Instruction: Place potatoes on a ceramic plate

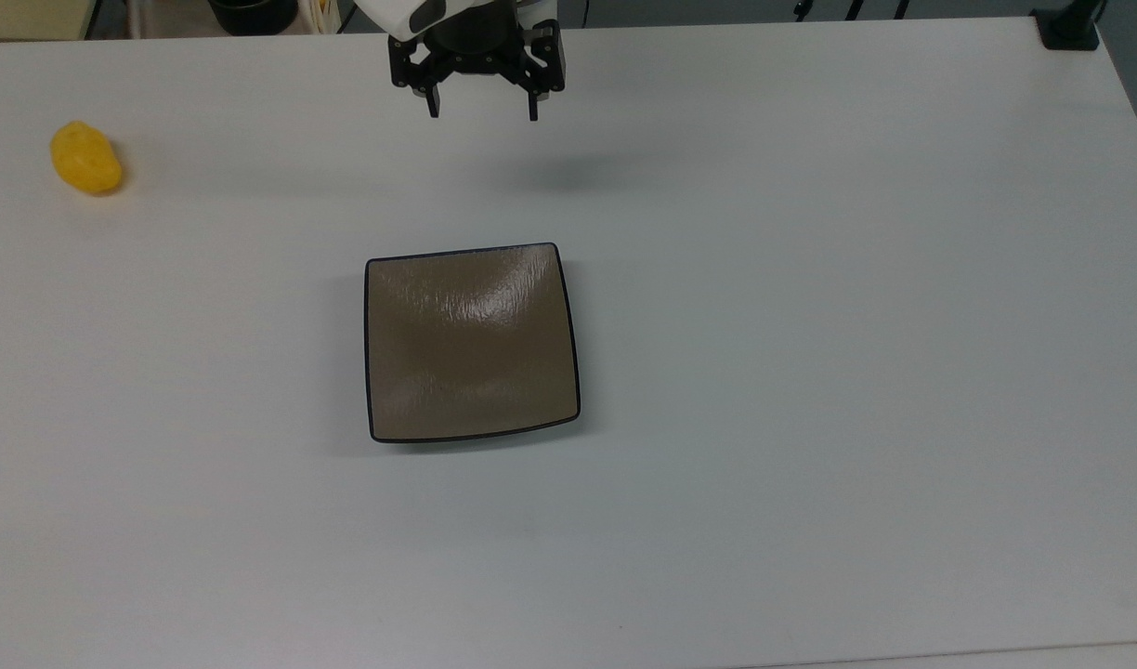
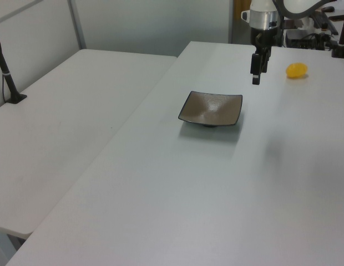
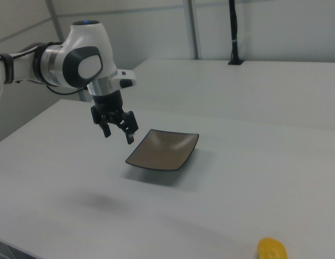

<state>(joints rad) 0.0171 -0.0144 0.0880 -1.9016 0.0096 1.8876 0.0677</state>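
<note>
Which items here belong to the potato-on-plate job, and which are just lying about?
Job items:
yellow potato
square brown ceramic plate
tool, open, above the white table

Lying about:
black clamp base
black post on the neighbouring table

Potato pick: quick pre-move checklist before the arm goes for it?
1. Gripper open and holding nothing: ok.
2. Potato lying free on the table, nothing touching it: ok.
3. Ceramic plate bare, ready to receive: ok.
4. Gripper above the potato: not ok, it hangs in the air well to the top view's right of it.
5. Way from gripper to potato unobstructed: ok.
6. Potato's grip axis matching the fingers' line: cannot tell.
</note>
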